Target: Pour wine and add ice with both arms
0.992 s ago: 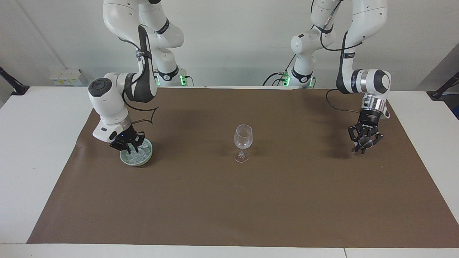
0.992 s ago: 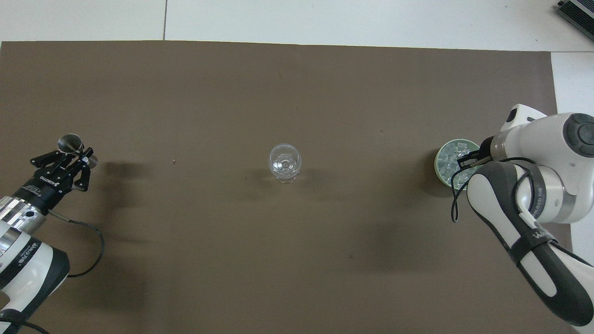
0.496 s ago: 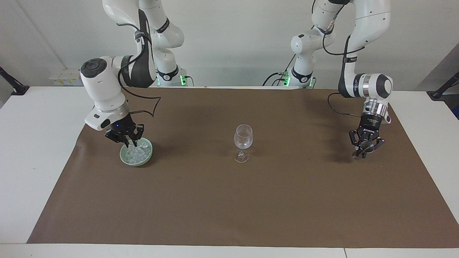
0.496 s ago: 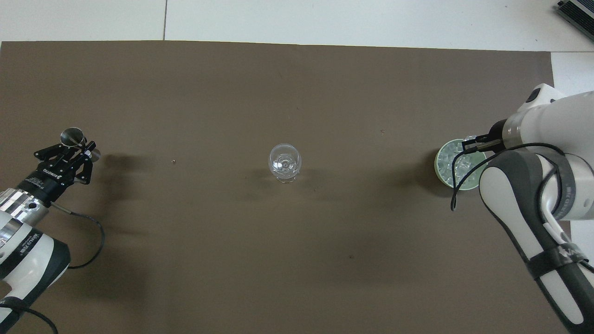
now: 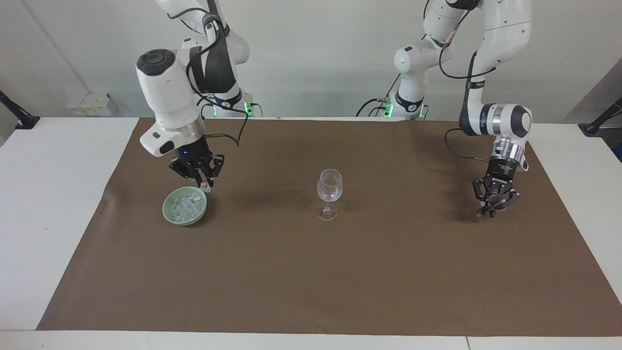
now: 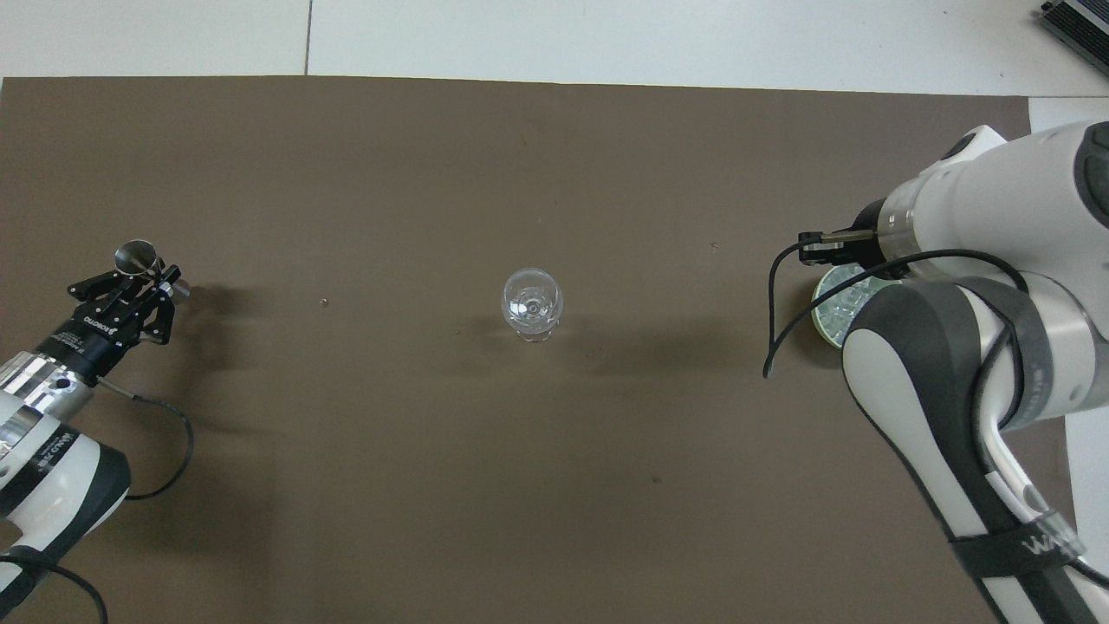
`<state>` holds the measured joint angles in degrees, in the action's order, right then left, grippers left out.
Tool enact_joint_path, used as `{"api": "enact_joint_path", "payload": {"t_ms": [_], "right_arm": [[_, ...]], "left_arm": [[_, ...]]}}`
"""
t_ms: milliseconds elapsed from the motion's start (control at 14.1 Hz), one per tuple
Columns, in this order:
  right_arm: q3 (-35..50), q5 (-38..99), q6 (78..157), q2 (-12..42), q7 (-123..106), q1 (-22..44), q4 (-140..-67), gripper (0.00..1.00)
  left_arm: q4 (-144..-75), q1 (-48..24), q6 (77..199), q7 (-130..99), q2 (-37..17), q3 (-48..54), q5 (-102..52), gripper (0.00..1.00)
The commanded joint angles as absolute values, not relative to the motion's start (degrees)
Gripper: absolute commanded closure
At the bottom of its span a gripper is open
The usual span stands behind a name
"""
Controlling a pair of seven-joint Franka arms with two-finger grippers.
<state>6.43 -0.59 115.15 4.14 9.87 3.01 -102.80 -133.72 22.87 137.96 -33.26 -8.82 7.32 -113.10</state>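
Ice (image 5: 187, 208) mostly sits in the pale green bowl (image 5: 167, 216), on the brown mat (image 5: 311, 282) toward the right arm's end of the table.

Change in the last sec: right gripper (image 5: 203, 183) was down in the bowl among the chunks. It has now lifted out and hangs well above the bowl's rim on the side toward the glass. Fingertips are closed. There's a small pale speck at the tips, prob one ice chunk (image 5: 206, 188) pinched, but it's tiny from here, so not 100% sure. Overhead the wrist covers half the bowl (image 6: 833, 299), no help there.

Wine glass (image 5: 329, 189) is upright mid-mat, well apart from both grippers. No ice in it yet, and I can't see any wine either.

Left gripper (image 5: 492, 210) is low over the mat at the left arm's end, clenched on a small metal cup (image 6: 136, 256), a jigger by the look. It has crept down a bit over the same sec, otherwise same spot. The cup's clear of the mat.

Read: the pick step looks done on the ice side. Next is carry over to the glass and drop. Risk is that a small wet chunk slips in transit, or the release lands off the rim. Pour side hasn't started toward the glass.
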Motion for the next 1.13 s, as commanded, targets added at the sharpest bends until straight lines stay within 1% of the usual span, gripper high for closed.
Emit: {"api": "enact_joint_path", "payload": {"t_ms": [0,283,496,850,1063], "right_arm": [[10.3,0.4,114.3,4.7,17.5,2.5,-99.6,1.0],[16.0,0.4,119.4,5.4,28.0,3.2,-99.1,1.0],[18.4,0.3,121.0,5.5,31.4,3.3,-99.1,1.0],[22.6,0.1,126.5,7.2,39.7,4.5,-99.0,1.0],[25.1,0.1,130.9,9.3,43.5,4.6,-99.0,1.0]], "left_arm": [[-132.4,24.1,135.4,-33.0,-10.8,7.6,-113.6,1.0],[-132.3,25.2,132.7,-32.8,-12.0,7.6,-113.6,1.0],[-132.2,25.4,131.3,-32.1,-12.7,7.6,-113.6,1.0],[-132.1,26.1,129.6,-30.8,-13.3,7.6,-113.5,1.0],[-132.1,26.2,129.6,-30.5,-13.4,7.6,-113.5,1.0]]}}
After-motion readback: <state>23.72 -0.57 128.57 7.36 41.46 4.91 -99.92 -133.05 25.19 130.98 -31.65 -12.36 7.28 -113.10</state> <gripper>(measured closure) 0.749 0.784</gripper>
